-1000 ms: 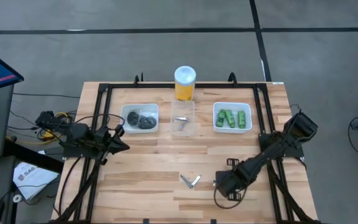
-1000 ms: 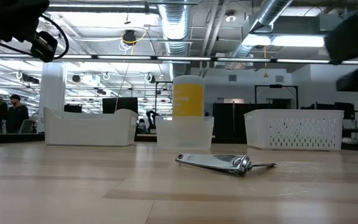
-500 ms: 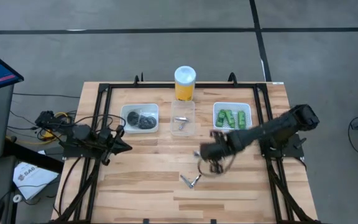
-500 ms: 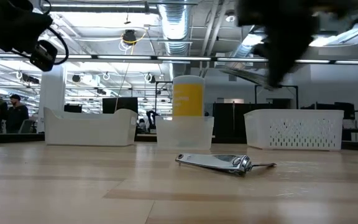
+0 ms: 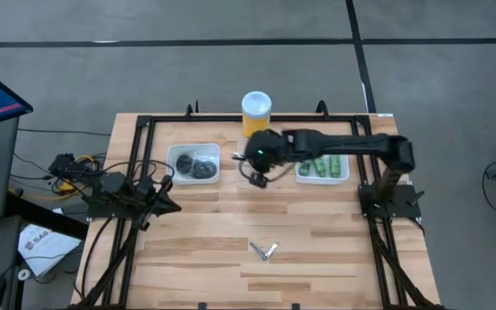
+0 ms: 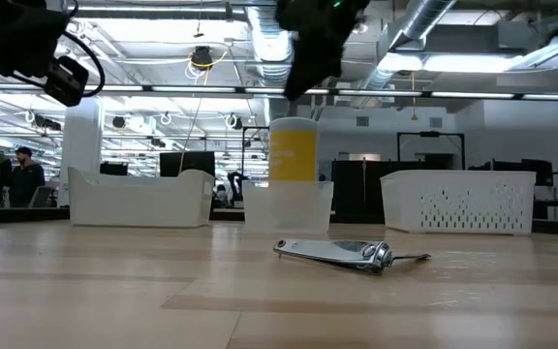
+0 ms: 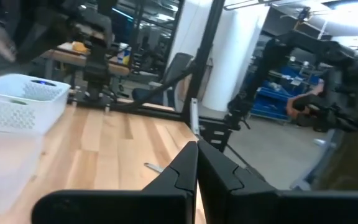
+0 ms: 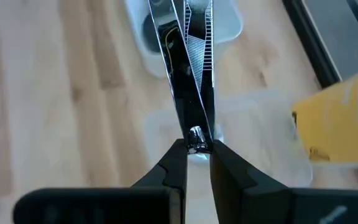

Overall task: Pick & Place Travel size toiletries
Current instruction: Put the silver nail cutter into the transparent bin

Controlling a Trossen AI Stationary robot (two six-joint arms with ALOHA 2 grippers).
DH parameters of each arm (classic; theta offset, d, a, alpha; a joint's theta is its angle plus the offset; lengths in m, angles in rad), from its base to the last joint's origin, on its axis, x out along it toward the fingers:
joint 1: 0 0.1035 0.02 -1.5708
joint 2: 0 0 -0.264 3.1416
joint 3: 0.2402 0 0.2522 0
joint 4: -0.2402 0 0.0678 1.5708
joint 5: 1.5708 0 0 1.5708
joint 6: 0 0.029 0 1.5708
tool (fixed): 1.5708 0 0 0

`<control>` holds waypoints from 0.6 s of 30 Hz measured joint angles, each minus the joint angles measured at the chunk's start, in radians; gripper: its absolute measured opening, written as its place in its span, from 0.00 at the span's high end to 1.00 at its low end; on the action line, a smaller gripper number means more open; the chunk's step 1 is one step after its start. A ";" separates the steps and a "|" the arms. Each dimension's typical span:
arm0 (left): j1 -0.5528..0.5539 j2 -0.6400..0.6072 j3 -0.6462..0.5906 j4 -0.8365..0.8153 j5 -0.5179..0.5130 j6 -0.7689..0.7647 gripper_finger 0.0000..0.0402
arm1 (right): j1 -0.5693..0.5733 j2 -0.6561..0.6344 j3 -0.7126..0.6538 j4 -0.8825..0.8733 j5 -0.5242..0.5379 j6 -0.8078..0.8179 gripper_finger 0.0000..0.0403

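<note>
Swung up-centre, my right gripper [image 8: 191, 163] pinches one nail clipper [image 8: 188, 74] over the clear tray [image 5: 254, 164] — one clipper [image 5: 263, 251] left lower-centre; left gripper [image 7: 197, 163] closed.

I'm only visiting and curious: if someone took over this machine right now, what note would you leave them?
Right claw: shut on the held clipper, above the clear tray.
Left claw: shut, empty, at the table's left side.
Done: dark pots lie in the left tray, green bottles in the right tray.
Left: probably drop the held clipper into the clear tray, then fetch the table clipper.
</note>
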 joint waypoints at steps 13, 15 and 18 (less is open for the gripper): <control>0.011 0.015 0.000 -0.002 -0.012 0.005 1.00 | -0.110 0.257 0.119 -0.118 -0.006 -0.014 0.91; 0.011 0.022 0.000 -0.005 -0.014 0.004 1.00 | -0.115 0.273 0.122 -0.097 -0.006 -0.013 0.91; 0.011 0.026 0.000 -0.002 -0.020 0.003 1.00 | -0.127 0.278 0.120 -0.137 -0.008 0.010 0.91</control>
